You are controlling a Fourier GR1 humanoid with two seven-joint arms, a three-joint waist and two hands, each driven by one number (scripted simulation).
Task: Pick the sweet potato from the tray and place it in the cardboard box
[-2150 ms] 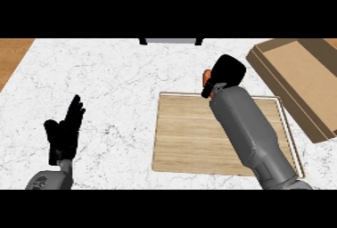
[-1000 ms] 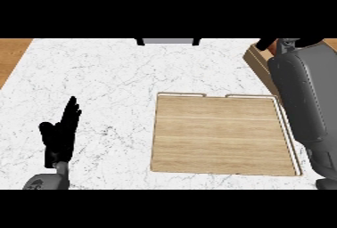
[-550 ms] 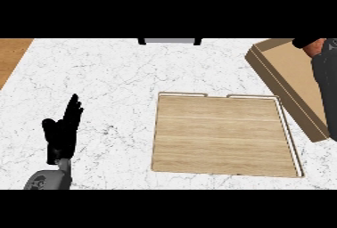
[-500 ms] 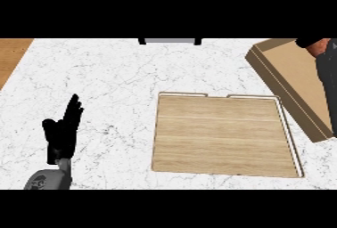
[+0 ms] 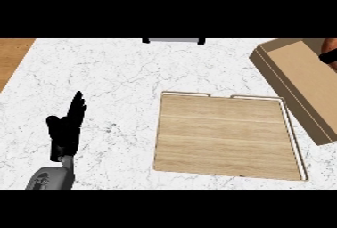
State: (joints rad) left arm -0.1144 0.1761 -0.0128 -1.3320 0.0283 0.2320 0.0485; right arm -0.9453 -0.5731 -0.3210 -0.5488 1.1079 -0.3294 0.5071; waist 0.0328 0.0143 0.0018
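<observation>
Here the right hand [image 5: 328,57] barely shows at the edge above the cardboard box [image 5: 296,75]. An orange sweet potato [image 5: 331,45] is held there, likely for dropping in. The tray [image 5: 223,133] beside the box is bare. The left hand [image 5: 66,127] rests with straight fingers, well left of the box.

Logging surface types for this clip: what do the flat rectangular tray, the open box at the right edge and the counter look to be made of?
The pale rectangular tray looks like light wood, matte, with lengthwise grain. The tan open box looks like plain cardboard, flat brown without sheen. The white counter looks like marble or a similar stone, grey-veined.
</observation>
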